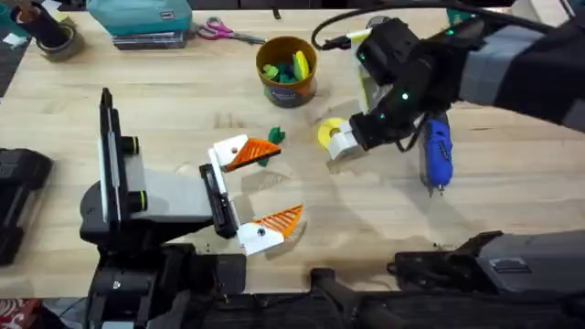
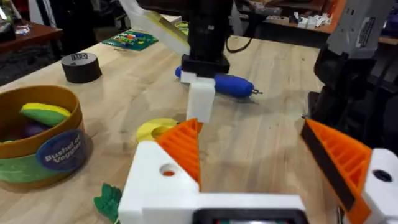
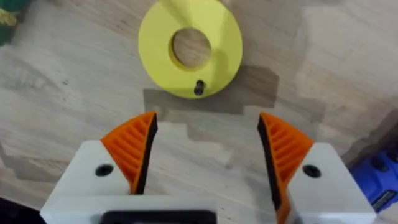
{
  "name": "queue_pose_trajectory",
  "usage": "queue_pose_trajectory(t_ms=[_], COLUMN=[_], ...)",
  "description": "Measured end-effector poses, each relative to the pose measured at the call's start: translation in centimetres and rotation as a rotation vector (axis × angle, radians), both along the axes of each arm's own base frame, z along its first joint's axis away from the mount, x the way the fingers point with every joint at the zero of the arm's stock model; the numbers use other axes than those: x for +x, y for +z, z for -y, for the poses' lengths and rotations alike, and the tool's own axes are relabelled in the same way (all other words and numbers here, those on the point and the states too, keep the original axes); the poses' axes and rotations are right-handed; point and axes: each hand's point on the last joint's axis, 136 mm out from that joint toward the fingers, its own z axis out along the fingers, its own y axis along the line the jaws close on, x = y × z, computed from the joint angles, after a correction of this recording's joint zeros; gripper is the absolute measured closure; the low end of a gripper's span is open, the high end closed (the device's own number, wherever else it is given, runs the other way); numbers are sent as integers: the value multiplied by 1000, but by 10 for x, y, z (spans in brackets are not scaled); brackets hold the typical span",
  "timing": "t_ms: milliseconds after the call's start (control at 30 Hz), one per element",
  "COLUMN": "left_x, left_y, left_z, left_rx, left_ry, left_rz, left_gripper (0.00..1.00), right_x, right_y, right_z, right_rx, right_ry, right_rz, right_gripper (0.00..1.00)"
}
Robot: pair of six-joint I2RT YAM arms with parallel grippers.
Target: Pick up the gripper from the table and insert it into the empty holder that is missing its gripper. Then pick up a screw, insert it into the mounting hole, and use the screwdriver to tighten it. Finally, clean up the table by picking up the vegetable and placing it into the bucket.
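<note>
- Right end effector (image 1: 341,146): fingers spread wide and holding nothing, hovering low over the worktop (image 1: 137,110). In the right wrist view its two orange ribbed pads (image 3: 134,146) stand well apart, with bare wood between them.
- Yellow ring (image 3: 189,48): flat on the worktop just beyond the right fingertips, not touched; a small dark screw (image 3: 199,88) rests on its rim nearest the fingers.
- Screwdriver (image 1: 437,153): blue, lying on the worktop just beside the right end effector, on its outer side, metal tip toward the near edge.
- Left end effector (image 1: 265,187): fingers wide apart, nothing between them. Both white finger mounts carry orange ribbed pads (image 2: 186,146), so the holder (image 1: 228,151) shows its orange gripper (image 1: 253,152) in place.
- Vegetable (image 1: 272,139): dark green, on the worktop by the farther left finger, just beside the orange gripper; whether the two touch cannot be told. Its frilled end (image 2: 109,200) appears in the left wrist view.
- Bucket (image 1: 287,71): mustard-yellow with a blue label band, upright at the far middle of the worktop, well apart from the vegetable, containing yellow, green and blue toy pieces.
- Black tape roll (image 2: 82,66): on the worktop beyond the bucket in the left wrist view.
</note>
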Motion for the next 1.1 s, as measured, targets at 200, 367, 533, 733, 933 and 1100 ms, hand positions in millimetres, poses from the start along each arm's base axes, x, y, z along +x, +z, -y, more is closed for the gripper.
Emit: queue_pose_trajectory(t_ms=[200,367,533,733,933,1100], left_x=[0,0,0,0,0,0], left_y=[0,0,0,0,0,0], left_z=[0,0,0,0,0,0], left_rx=[0,0,0,0,0,0], left_ry=[0,0,0,0,0,0], left_rz=[0,0,0,0,0,0], left_gripper=[15,16,15,15,15,15], right_x=[14,18,22,19,23,23], right_y=[-3,-8,-7,-7,5,18], right_z=[-7,-10,-17,-22,-23,-22], right_rx=[8,11,24,3,9,48], right_ry=[0,1,14,31,25,1], right_rz=[14,20,44,56,111,182], right_gripper=[92,143,182,202,203,203])
